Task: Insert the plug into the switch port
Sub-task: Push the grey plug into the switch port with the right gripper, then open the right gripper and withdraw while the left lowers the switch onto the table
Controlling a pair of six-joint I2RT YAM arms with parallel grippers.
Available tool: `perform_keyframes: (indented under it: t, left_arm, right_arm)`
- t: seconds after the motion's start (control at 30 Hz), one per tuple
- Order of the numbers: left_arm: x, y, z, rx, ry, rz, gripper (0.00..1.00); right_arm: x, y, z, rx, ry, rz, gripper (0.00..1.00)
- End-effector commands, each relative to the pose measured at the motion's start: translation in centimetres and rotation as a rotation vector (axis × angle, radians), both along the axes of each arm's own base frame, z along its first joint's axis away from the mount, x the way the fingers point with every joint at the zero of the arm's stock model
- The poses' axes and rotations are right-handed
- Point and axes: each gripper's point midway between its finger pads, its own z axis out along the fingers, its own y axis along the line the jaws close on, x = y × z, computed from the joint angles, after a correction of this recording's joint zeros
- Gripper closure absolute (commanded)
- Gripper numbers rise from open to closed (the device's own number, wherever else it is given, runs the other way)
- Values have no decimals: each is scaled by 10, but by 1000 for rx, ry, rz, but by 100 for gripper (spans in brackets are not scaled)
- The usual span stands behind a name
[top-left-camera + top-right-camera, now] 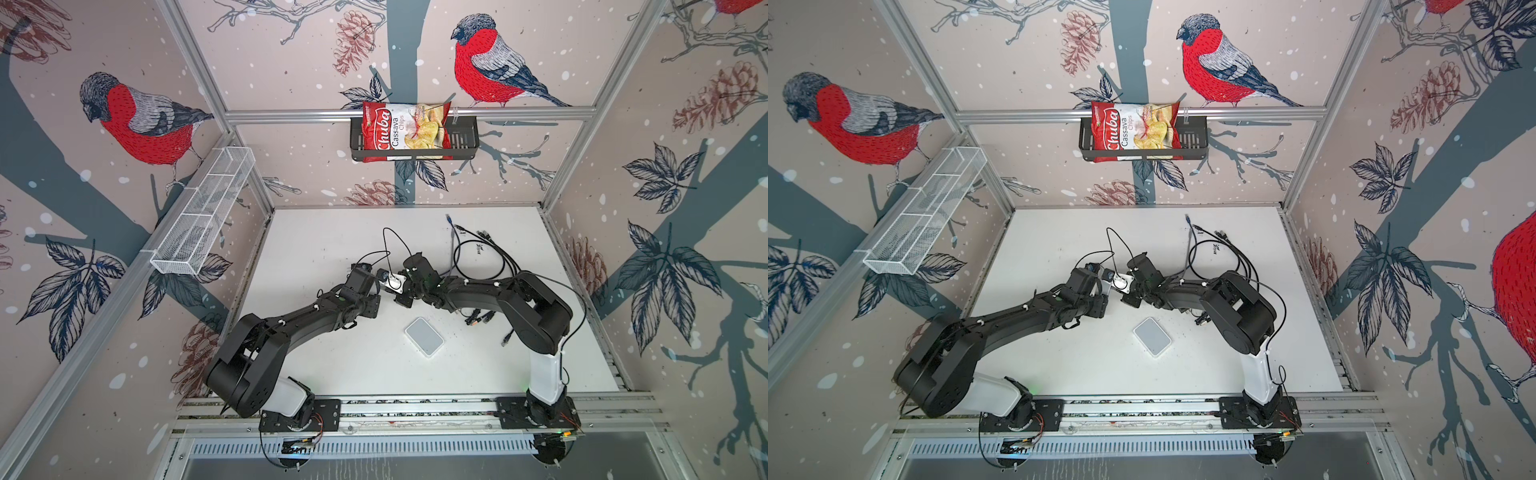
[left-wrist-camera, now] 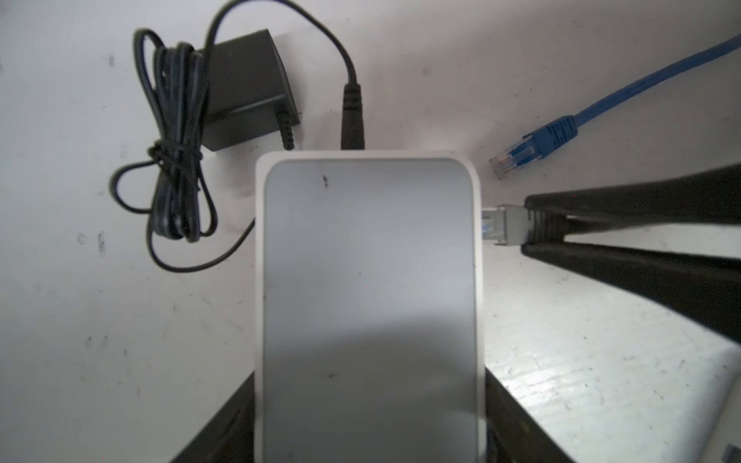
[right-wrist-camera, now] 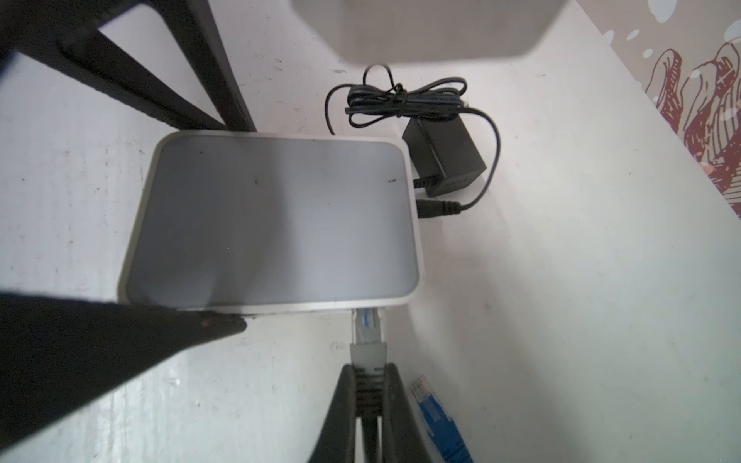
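Mid-worktop (image 1: 332, 365): switch (image 2: 369, 280) clamped across its width by L gripper (image 3: 242, 224), jaws wide. Grey plug (image 3: 367, 338) pinched in R gripper (image 2: 526, 224), jaws narrow; tip against switch's side wall, how far in unclear. Blue cable end (image 2: 533, 146) just beside; black adapter (image 2: 248, 88) w/ bundled cord off switch's short edge.

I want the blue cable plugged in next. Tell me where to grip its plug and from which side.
Grip the blue boot behind the clear connector, from above, jaws across its narrow sides. It lies flat on the table, tip roughly toward the switch, cable trailing away, so the tip stays free.
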Motion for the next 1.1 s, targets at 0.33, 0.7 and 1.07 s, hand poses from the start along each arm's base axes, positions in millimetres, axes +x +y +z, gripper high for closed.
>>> perform_keyframes:
  t: [0.33, 0.7, 1.07]
  left_arm:
    - [29, -28, 28, -180, -69, -1, 46]
    - [64, -11, 22, -144, -50, 136, 46]
    - [94, 19, 8, -42, -22, 266, 44]
  right_arm:
    - [25, 21, 61, 191, -174, 37, 84]
    - [52, -21, 77, 206, -134, -71, 73]
    - [70, -64, 89, 199, -151, -187, 71]
